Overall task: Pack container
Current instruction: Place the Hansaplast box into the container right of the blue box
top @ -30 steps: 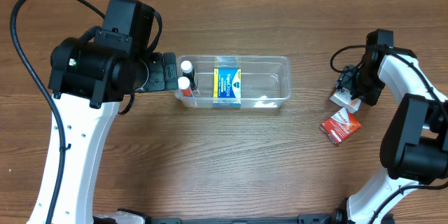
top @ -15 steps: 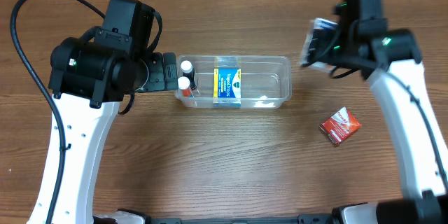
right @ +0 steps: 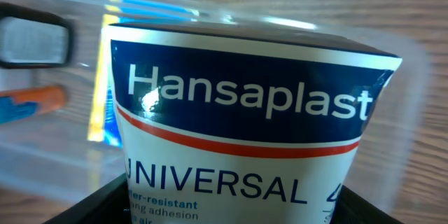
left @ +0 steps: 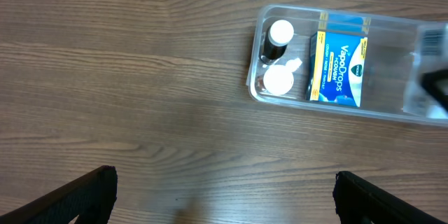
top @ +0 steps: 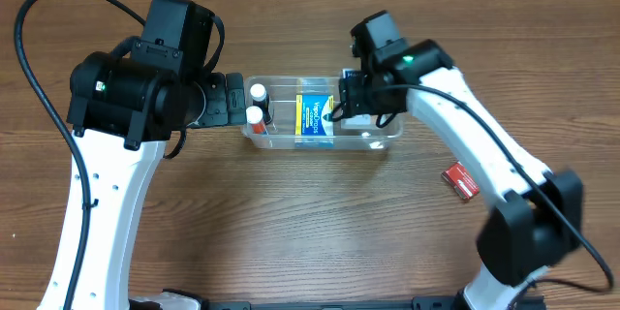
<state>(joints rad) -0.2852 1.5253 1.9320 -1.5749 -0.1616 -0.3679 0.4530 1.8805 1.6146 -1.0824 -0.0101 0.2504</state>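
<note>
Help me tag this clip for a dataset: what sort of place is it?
Probably a robotics lab bench: a wood-grain table, a clear container of pharmacy goods, and the Hansaplast box held by the right gripper.

The wooden desk [top: 291,237] carries a small red box [top: 462,181] with white print. It lies at an angle near the right side, well apart from the other goods. A blue and yellow box [top: 315,118] marked VapoDrops shows its label upward. Just to its left stand 2 bottles: a dark bottle [top: 258,90] with a white cap, and in front of it an orange-red bottle [top: 254,116], also white-capped. A plaster box [right: 245,133], white and dark blue with a red stripe, reads Hansaplast Universal and fills the right wrist view.
</note>
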